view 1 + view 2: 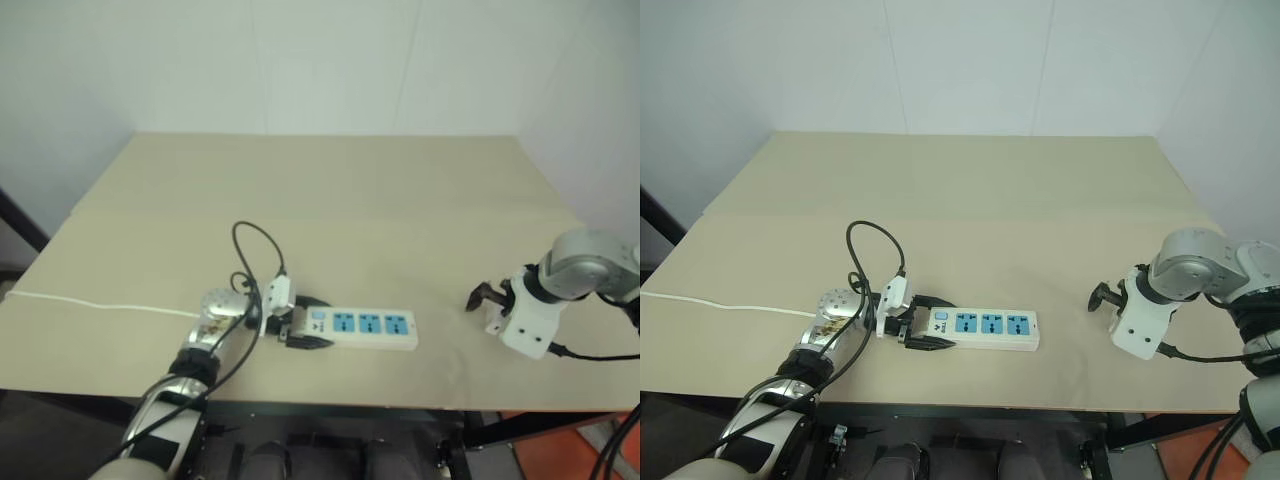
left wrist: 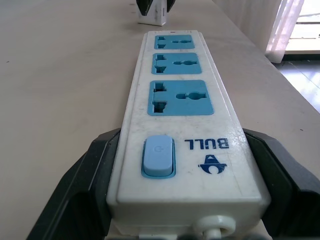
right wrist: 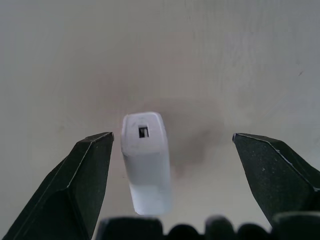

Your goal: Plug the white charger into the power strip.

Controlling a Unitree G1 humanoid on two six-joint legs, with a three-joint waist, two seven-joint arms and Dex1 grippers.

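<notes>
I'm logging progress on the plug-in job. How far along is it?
Done: the left gripper has its jaws around the switch end of the power strip. In hand: the right gripper hangs open over the white charger, not yet gripping. Left: grasp it, carry it over, push it into a blue socket.

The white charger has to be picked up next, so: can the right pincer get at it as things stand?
Probably yes. The right pincer is open above the white charger, which lies between its fingers on the bare table with nothing in the way.
</notes>
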